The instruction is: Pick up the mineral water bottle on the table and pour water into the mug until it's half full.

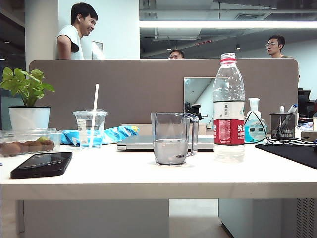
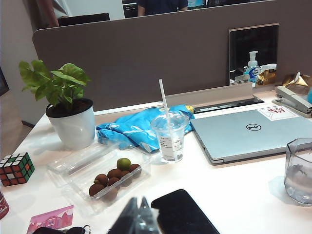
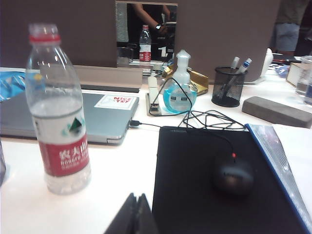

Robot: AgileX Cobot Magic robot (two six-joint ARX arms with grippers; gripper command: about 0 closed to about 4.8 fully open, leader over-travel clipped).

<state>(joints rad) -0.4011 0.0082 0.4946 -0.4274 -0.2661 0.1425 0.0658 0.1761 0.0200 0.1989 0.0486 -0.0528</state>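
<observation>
The mineral water bottle stands upright on the white table, with a red-and-white label and a red neck ring. Just left of it stands the clear glass mug, with water in its lower part. No arm shows in the exterior view. In the right wrist view the bottle stands apart from my right gripper, which is shut and holds nothing. In the left wrist view my left gripper is shut and empty beside a black phone, and the mug is at the frame's edge.
A silver laptop, a lidded plastic cup with a straw, a blue cloth, a fruit tray and a potted plant sit behind. A black mouse pad with a mouse, a pump dispenser and a pen holder lie at right.
</observation>
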